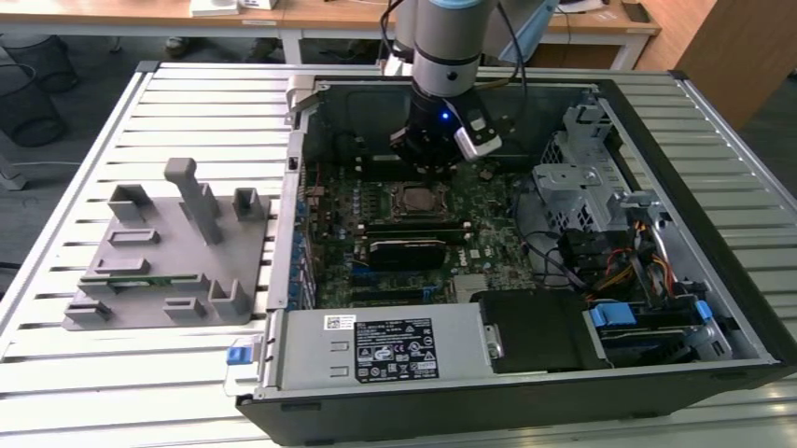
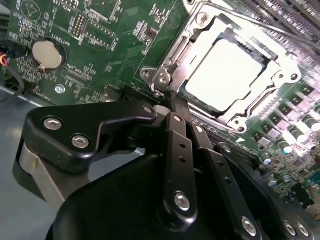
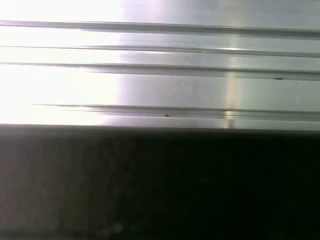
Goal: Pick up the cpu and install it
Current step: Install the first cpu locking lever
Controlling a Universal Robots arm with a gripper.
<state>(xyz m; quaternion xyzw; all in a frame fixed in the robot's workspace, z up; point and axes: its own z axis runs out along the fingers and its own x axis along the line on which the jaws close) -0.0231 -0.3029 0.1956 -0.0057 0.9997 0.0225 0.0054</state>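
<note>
Black gripper (image 2: 172, 100) of mine clenched empty, just beside the silvery-grey square cpu (image 2: 227, 75), seated in its metal socket frame (image 2: 165, 75).

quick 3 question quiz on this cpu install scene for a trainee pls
1. True or false: the cpu lies inside the socket frame on the motherboard.
2. Which side of the computer case in the exterior view has the grey fixture: A left, B right?
3. Fill in: the gripper hangs above the ____ beside the socket.

Key: 1 true. 2 A. 3 motherboard.
</note>
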